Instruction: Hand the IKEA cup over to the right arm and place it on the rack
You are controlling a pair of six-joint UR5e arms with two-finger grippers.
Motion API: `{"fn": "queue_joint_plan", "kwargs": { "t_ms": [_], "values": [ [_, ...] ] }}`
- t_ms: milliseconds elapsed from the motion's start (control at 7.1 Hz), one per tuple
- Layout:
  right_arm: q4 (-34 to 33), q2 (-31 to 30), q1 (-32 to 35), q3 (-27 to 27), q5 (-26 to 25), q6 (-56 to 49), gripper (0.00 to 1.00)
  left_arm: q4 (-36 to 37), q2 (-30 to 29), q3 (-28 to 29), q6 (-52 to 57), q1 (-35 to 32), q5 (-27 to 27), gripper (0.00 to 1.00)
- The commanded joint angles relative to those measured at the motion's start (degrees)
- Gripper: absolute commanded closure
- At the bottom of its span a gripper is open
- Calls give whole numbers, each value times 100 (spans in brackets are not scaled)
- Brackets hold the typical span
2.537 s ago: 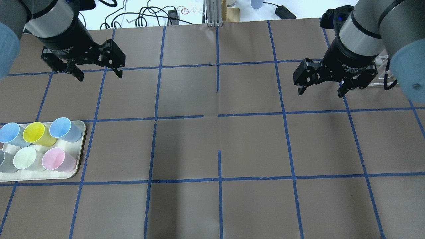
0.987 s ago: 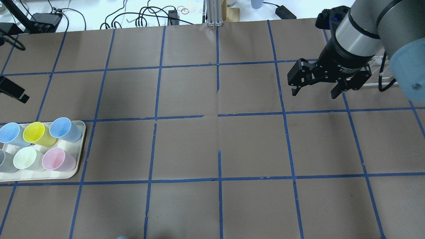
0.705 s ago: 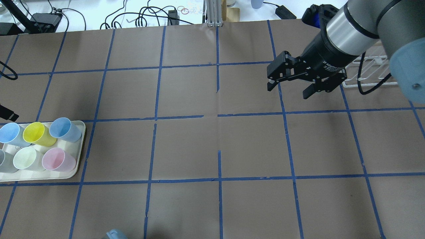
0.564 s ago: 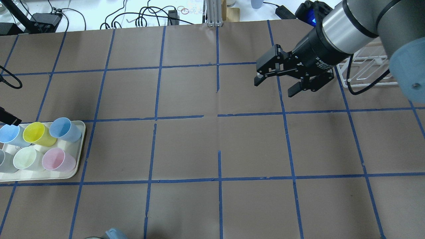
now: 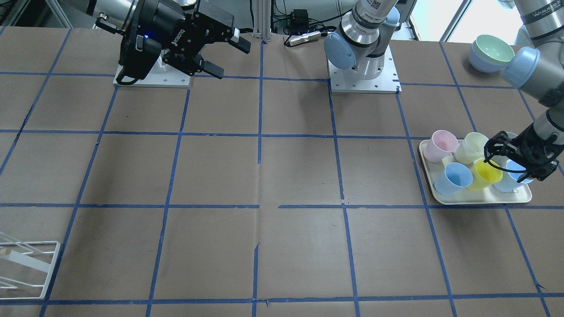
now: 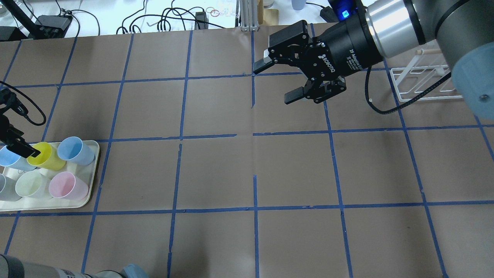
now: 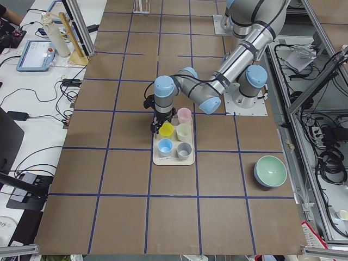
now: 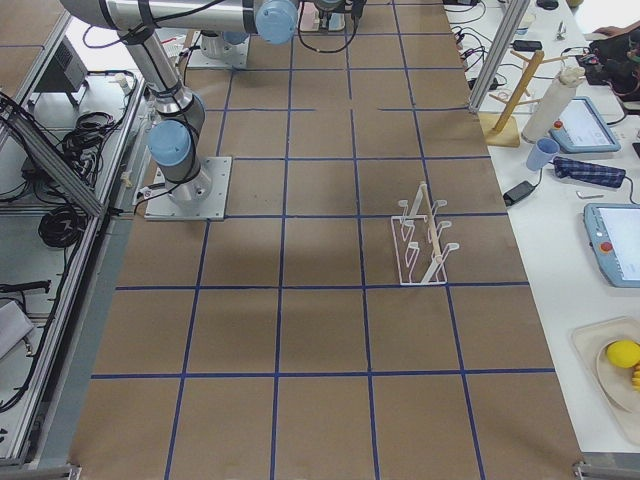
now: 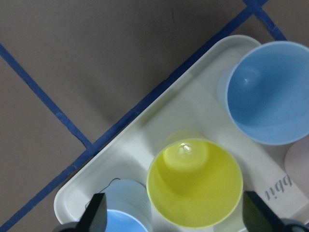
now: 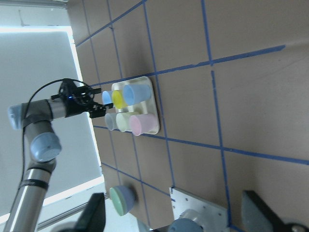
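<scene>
The IKEA cup (image 6: 8, 157), pale sky-blue, stands upright in the far left corner of the cream tray (image 6: 94, 170), next to a yellow cup (image 6: 48, 158). It also shows in the front view (image 5: 513, 168) and the left wrist view (image 9: 120, 215). My left gripper (image 5: 513, 158) hovers open just above these two cups. In the left wrist view its fingers (image 9: 96, 215) stand wide apart, with the yellow cup (image 9: 193, 186) between them. My right gripper (image 6: 276, 83) is open and empty above the back middle of the table. The white wire rack (image 6: 420, 83) stands at the back right.
The tray also holds a deeper blue cup (image 6: 73, 150), a pink cup (image 6: 65, 185), a pale green cup (image 6: 31, 184) and a grey cup (image 6: 4, 187). Stacked bowls (image 5: 491, 53) sit near the left arm's base. Cables lie beyond the table's far edge.
My left arm has swung from the back left down over the tray's cups. My right gripper has moved left, away from the rack, and turned sideways. Both stay open.
</scene>
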Motion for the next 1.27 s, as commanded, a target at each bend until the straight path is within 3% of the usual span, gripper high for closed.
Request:
{"fn": "queue_joint_plan", "kwargs": {
  "t_ms": [0,141,423,1128],
  "values": [
    [189,85,-9,240,1305,-217,0,83,-137,149,83,35,-4,0],
    [250,120,-27,468,1954,-914,0,-30,-181,368,92,61,5,0],
    [268,121,-167,751,3098,-1088,0,-57,-225,476,101,428,-4,0],
    [312,209,-142,972,3173,-1546,0,-74,-1006,1134,22,746,-198,0]
  ]
}}
